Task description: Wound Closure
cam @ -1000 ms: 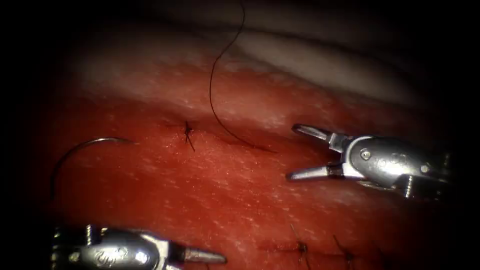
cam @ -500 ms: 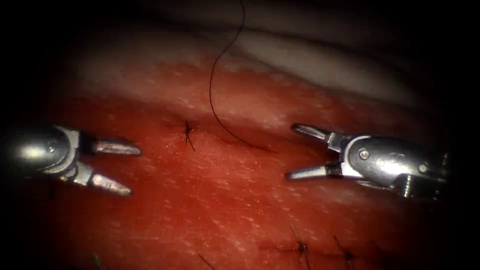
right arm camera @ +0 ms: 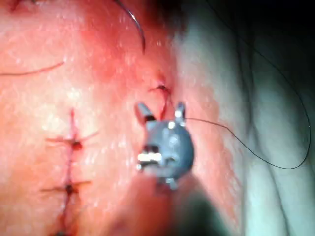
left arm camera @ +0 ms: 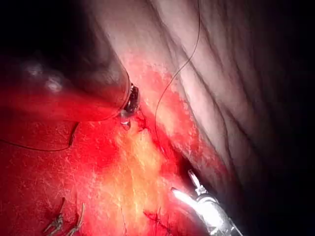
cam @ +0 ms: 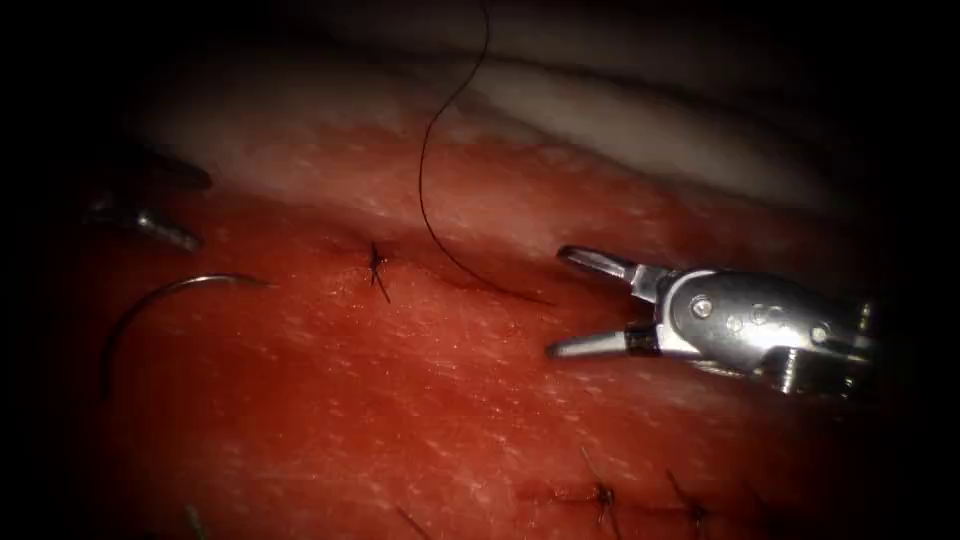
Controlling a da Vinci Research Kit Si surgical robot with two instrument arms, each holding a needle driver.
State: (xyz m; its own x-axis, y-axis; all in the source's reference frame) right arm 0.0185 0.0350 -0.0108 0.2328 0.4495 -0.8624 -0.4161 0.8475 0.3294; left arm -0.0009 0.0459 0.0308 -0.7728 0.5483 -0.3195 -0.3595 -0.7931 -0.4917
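The curved steel needle [cam: 150, 305] lies free on the wet, glistening red tissue [cam: 420, 400] toward its left edge, held by neither tool. The right tool [cam: 575, 305] hovers level, jaws spread wide, empty, beside the thin dark thread [cam: 430, 200]. The left tool [cam: 150, 225] sits dim above the needle; its jaw state cannot be told.

The endoscope view shows 2 tools: the right pincer [cam: 570, 305] and the left pincer [cam: 150, 205]. There is 1 curved needle [cam: 150, 300], 1 long thread [cam: 430, 180], 3 tied stitches [cam: 376, 262] and 1 piece of tissue [cam: 420, 400].
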